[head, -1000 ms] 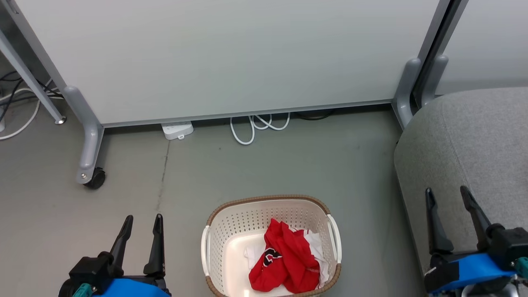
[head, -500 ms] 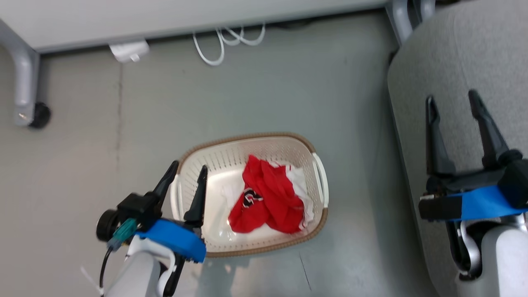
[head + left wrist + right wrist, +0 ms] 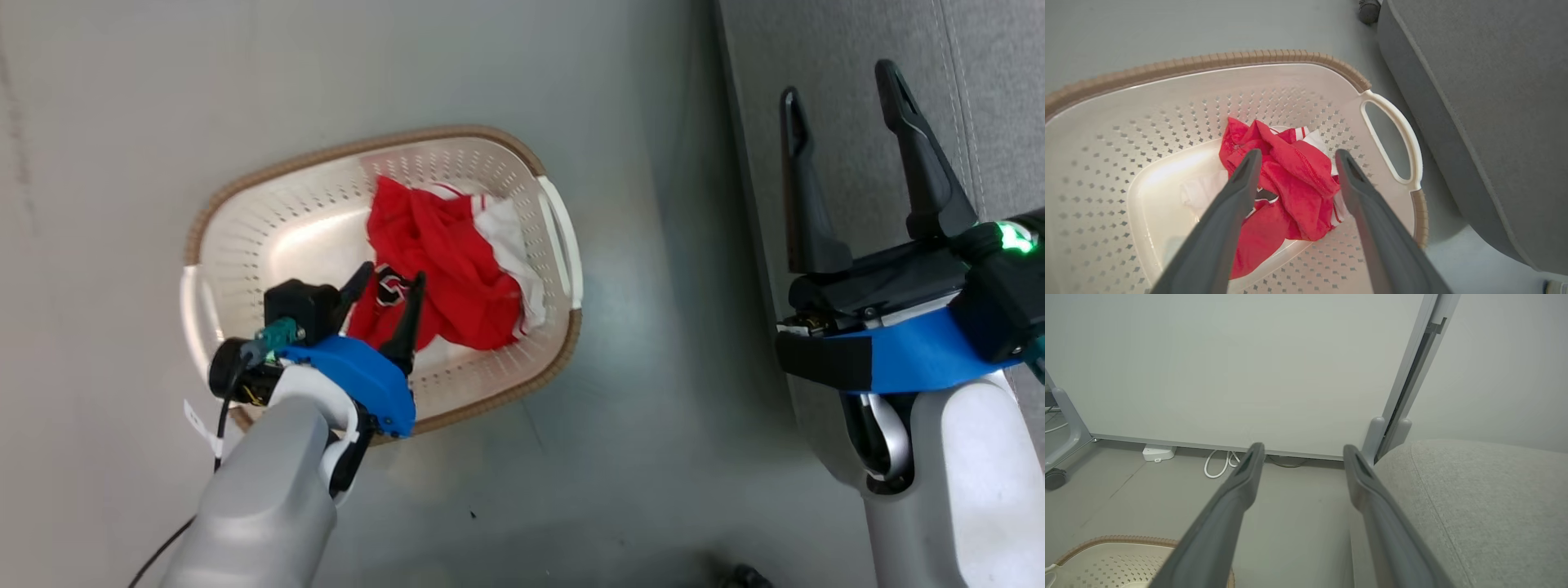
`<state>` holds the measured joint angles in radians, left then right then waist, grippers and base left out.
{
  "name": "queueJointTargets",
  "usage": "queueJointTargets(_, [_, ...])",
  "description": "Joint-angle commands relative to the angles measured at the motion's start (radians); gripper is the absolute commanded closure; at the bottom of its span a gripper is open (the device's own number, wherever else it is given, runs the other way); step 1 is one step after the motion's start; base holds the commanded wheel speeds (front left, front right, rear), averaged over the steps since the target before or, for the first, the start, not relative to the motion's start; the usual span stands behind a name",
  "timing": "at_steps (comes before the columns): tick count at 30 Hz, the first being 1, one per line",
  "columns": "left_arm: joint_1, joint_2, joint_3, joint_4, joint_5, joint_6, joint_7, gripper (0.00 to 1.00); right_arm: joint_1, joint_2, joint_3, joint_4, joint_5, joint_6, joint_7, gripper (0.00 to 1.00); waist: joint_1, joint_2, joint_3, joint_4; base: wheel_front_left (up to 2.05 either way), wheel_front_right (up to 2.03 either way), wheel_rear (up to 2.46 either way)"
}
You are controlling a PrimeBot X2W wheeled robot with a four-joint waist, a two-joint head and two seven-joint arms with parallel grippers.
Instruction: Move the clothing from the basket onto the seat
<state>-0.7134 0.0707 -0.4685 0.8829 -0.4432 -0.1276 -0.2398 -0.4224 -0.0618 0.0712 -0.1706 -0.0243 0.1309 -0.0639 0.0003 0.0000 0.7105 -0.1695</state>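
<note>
The cream basket (image 3: 277, 237) with its brown woven rim stands on the floor. Inside it the clothing (image 3: 445, 261) lies crumpled: red fabric with a black-and-white logo and a white piece (image 3: 506, 237) on its right. My left gripper (image 3: 393, 275) hangs open inside the basket's near-left part, fingertips at the logo end of the pile. In the left wrist view the open left gripper (image 3: 1298, 153) straddles the red clothing (image 3: 1294, 179) from above, gripping nothing. The grey seat (image 3: 996, 98) fills the right side. My right gripper (image 3: 837, 82) stands open and empty over its left edge.
In the right wrist view a pale partition panel (image 3: 1229, 367) on wheeled grey legs stands behind, with a white cable (image 3: 1218, 465) and power strip (image 3: 1157, 452) on the floor under it. Grey floor lies between the basket (image 3: 1167, 102) and the seat (image 3: 1486, 102).
The head camera has tilted down, so the whole picture shifted. My left gripper has come from beside the basket to inside it, over the red clothing. Both grippers stay open.
</note>
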Motion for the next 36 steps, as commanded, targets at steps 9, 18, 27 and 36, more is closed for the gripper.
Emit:
queueJointTargets(9, [-0.150, 0.015, -0.025, 0.183, -0.080, -0.004, 0.041, 0.00, -0.034, 0.012, 0.030, -0.029, 0.019, 0.000, -0.039, 0.00, -0.0003, 0.0000, 0.193, -0.121, 0.00, 0.00, 0.00])
queueJointTargets(18, [-0.256, 0.020, -0.004, 0.316, -0.090, 0.059, 0.022, 0.00, -0.025, 0.013, 0.045, -0.031, 0.047, 0.000, -0.072, 0.00, -0.0003, 0.0000, 0.271, -0.142, 0.00, 0.00, 0.00])
queueJointTargets(27, [-0.310, 0.008, 0.004, 0.350, -0.112, 0.037, -0.004, 0.00, 0.015, 0.013, 0.038, -0.044, 0.065, 0.000, -0.079, 0.00, -0.0003, 0.0000, 0.287, -0.145, 0.00, 0.00, 0.00])
queueJointTargets(36, [-0.329, 0.004, -0.017, 0.371, -0.113, 0.016, 0.001, 1.00, 0.016, 0.013, 0.042, -0.028, 0.081, 0.000, -0.092, 0.00, -0.0003, 0.0000, 0.278, -0.157, 0.00, 0.00, 0.00])
